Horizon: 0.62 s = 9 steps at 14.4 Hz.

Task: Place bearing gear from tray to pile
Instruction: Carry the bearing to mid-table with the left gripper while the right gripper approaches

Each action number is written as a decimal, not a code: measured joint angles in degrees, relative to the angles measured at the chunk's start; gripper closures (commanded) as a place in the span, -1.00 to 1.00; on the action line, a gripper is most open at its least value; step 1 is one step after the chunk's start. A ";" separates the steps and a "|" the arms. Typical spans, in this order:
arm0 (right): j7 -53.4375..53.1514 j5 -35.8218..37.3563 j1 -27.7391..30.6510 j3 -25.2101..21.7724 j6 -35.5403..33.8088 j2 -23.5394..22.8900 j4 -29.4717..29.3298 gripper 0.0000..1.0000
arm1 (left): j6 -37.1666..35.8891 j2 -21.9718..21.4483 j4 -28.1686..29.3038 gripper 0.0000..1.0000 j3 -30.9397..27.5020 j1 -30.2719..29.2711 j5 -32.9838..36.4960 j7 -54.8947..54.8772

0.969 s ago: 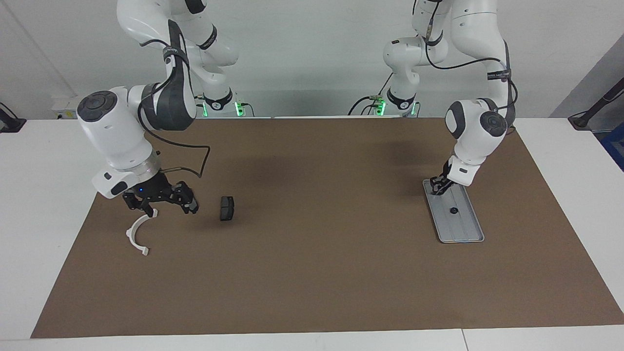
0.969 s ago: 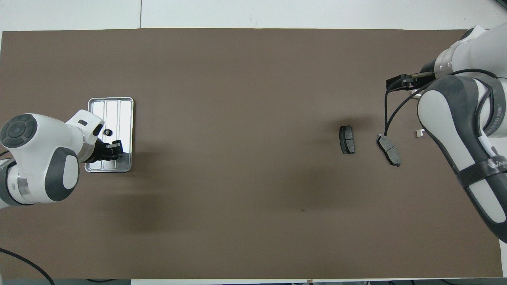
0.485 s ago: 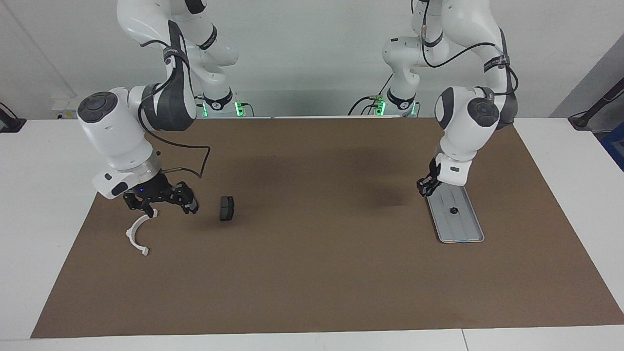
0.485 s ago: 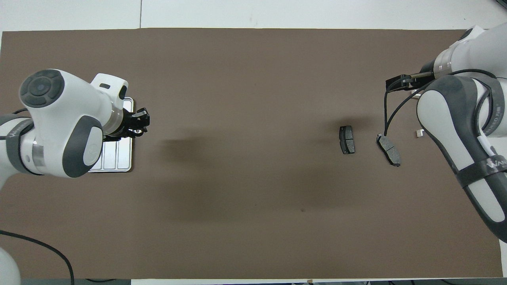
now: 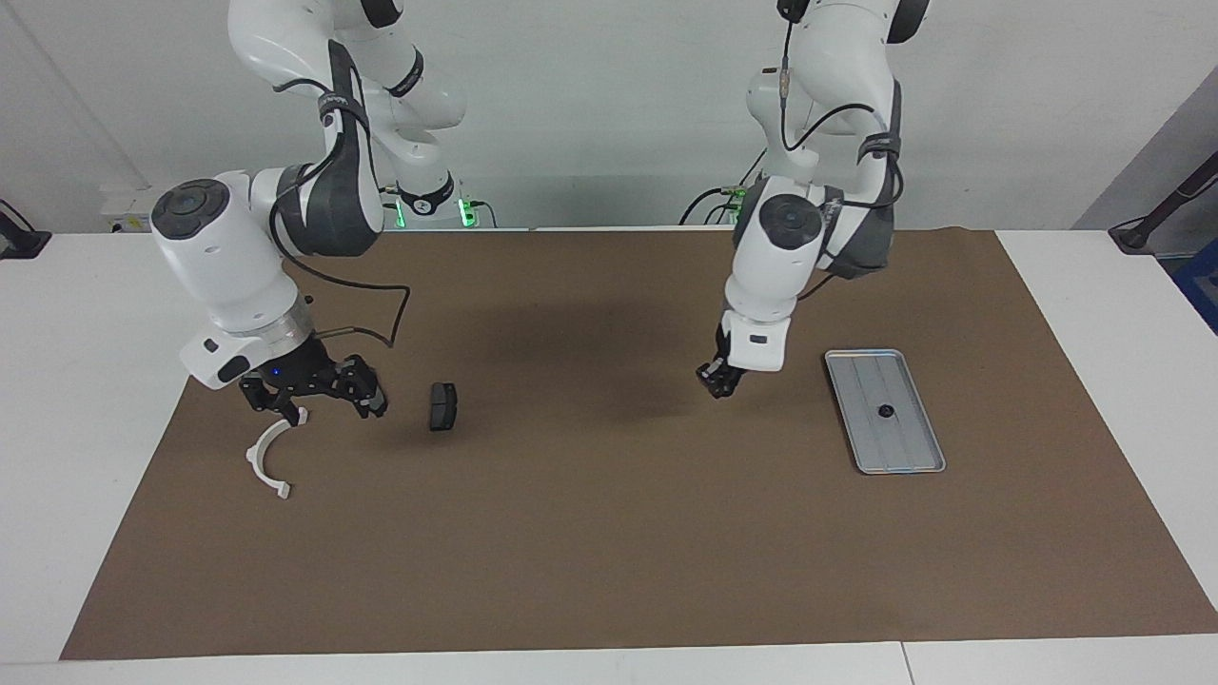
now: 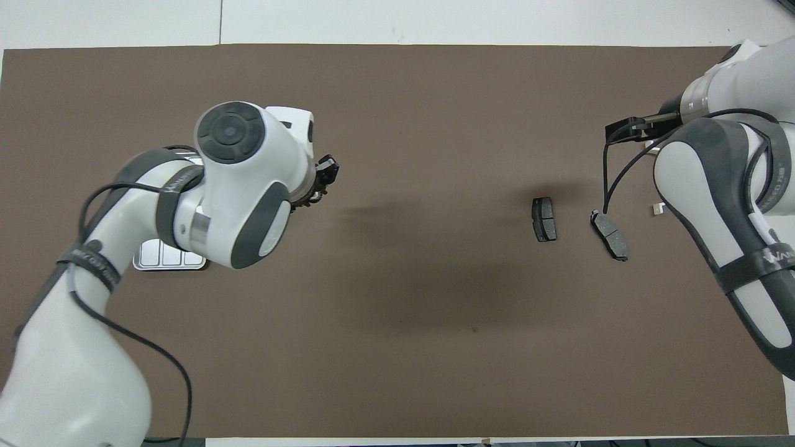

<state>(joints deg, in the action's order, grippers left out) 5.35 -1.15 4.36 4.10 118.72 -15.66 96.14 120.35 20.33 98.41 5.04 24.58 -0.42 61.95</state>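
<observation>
– Checking the left gripper (image 5: pixel 720 379) first, where is it?
– Up in the air over bare brown mat (image 5: pixel 609 552), between the flat silver-grey ridged metal tray (image 5: pixel 861 447) and the pile. Spread or pinching something, cannot tell. The overhead view only shows its dark tip (image 6: pixel 323 180) poking out past the wrist.
– Bearing gear?
– One small black round part (image 5: pixel 885 411) lies in the tray, about mid-length on the ridges. The tray sits toward the left arm's end of the table. From above the left arm covers most of it, and mainly one end (image 6: pixel 168 264) shows.
– Right gripper (image 5: pixel 309 395)?
– Jaws spread wide, high over the pile at the right arm's end. One finger hangs above the robot-side tip of the white curved plastic half-ring bracket (image 5: pixel 253 459). No contact.
– Rest of the pile?
– A dark grey brake-pad-like piece (image 5: pixel 442 406) lies on the mat beside the right gripper, apart from the bracket. A second dark grey pad (image 6: pixel 609 234) shows only from above, just beside the first (image 6: pixel 544 218) and nearer the right arm's end. Of the bracket, only a white tip (image 6: pixel 656 210) shows there.
</observation>
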 measured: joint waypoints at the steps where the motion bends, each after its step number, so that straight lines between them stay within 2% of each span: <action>1: 0.30 0.00 0.12 -0.01 0.03 0.00 0.00 -1.00 | 0.56 2.80 -2.15 1.00 -0.02 1.51 0.16 1.74; 4: 0.59 0.00 0.33 -0.01 0.29 0.00 0.00 -1.00 | 2.46 7.34 -4.17 1.00 -0.25 2.53 0.85 2.69; 9: 0.59 0.00 0.21 0.24 0.52 -0.03 0.00 -1.00 | 5.91 7.61 -0.17 1.00 -0.31 3.00 1.12 2.69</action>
<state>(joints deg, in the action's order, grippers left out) 5.95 -1.16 4.57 4.34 119.23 -15.68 96.15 126.26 27.94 98.24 4.74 27.57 0.70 64.63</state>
